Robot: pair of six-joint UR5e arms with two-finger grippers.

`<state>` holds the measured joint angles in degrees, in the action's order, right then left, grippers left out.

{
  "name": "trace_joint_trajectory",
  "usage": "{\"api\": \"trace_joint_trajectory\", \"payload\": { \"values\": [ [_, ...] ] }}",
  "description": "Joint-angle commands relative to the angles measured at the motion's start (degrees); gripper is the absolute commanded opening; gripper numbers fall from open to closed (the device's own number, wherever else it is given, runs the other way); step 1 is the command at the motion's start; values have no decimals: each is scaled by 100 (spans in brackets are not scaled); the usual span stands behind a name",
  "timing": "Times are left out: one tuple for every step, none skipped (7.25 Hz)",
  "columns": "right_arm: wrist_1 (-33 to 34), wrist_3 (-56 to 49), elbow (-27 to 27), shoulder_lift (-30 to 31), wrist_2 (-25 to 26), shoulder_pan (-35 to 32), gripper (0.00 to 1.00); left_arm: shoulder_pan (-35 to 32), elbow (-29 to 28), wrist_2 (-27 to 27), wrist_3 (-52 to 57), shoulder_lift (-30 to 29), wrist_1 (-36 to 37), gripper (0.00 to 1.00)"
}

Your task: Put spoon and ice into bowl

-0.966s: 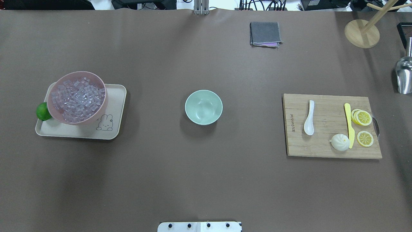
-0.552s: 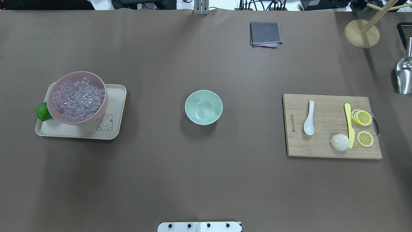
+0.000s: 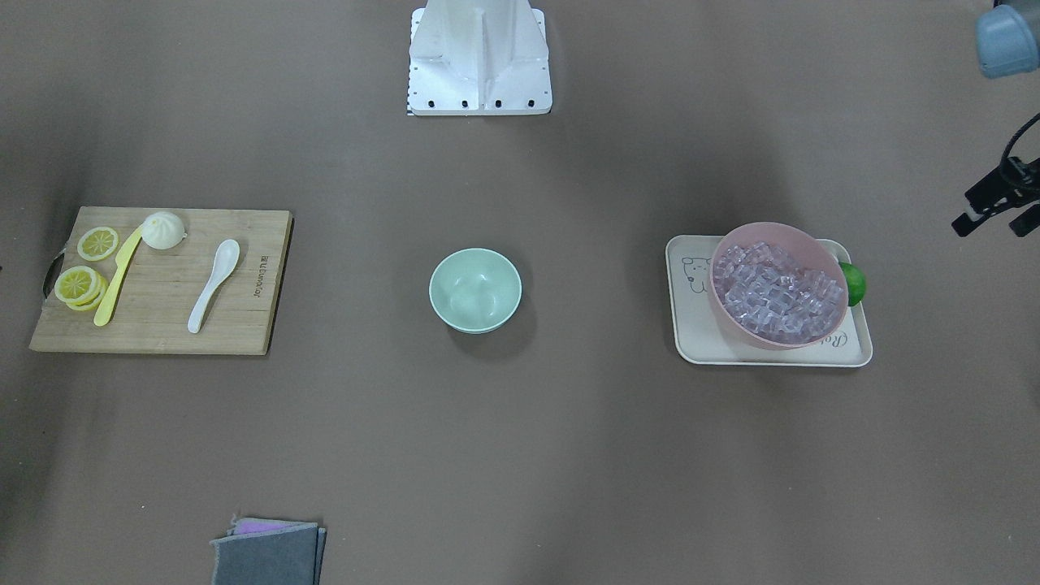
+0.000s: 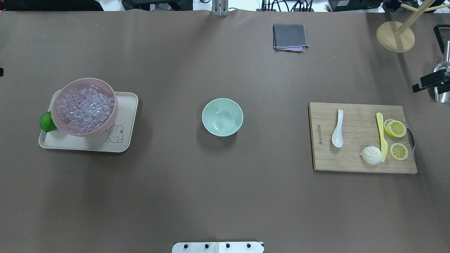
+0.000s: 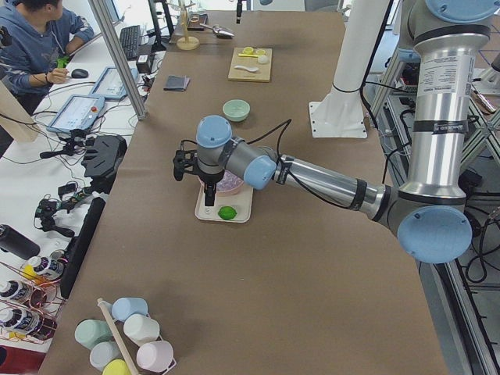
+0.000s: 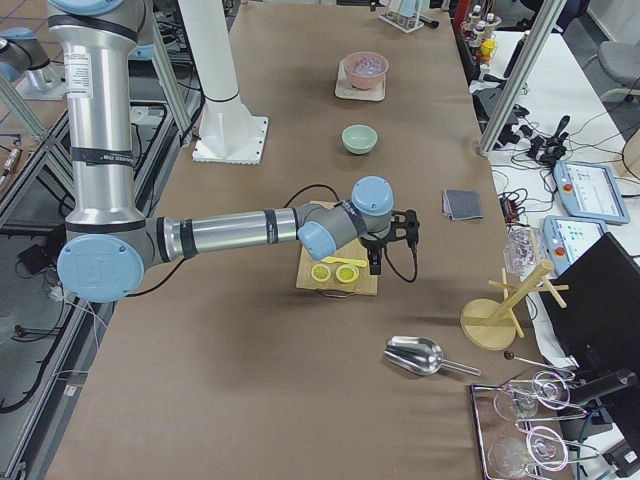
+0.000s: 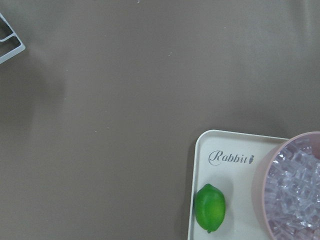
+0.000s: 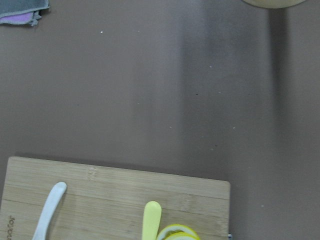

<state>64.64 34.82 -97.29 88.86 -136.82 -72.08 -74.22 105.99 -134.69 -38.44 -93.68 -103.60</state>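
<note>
Hovering near tray (image 4: 130,105): my left tool (image 5: 208,199); near cutting board (image 4: 355,158): my right tool (image 6: 374,262); grip state of both, open and empty. Spoon (image 4: 337,128): on board, overhead frame right. Ice (image 4: 84,109): in pink bowl (image 4: 102,133), frame left. Mint-green bowl (image 4: 222,117): tabletop (image 4: 225,193) centre.

- Long brown table (image 4: 211,196), evenly lit, with soft shadows.
- White desk (image 5: 23,180) alongside, holding a keyboard (image 5: 129,41).
- Aluminium post (image 5: 121,62) between table and desk.
</note>
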Motion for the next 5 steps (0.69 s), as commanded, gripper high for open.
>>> {"api": "trace_joint_trajectory", "payload": {
  "values": [
    [-4,611,-27,-263,313,561,96,643,-25,495,-375,-325,32,93],
    [-4,805,-27,-334,410,746,94,724,-17,505,-514,-378,41,92],
    [-4,1059,-27,-430,567,965,94,803,-17,505,-603,-449,41,92],
    [-4,1253,-27,-474,647,1185,92,934,-17,505,-812,-545,41,92],
    [-13,1429,-27,-492,666,1352,91,1092,-34,505,-1041,-650,41,92]
  ]
}}
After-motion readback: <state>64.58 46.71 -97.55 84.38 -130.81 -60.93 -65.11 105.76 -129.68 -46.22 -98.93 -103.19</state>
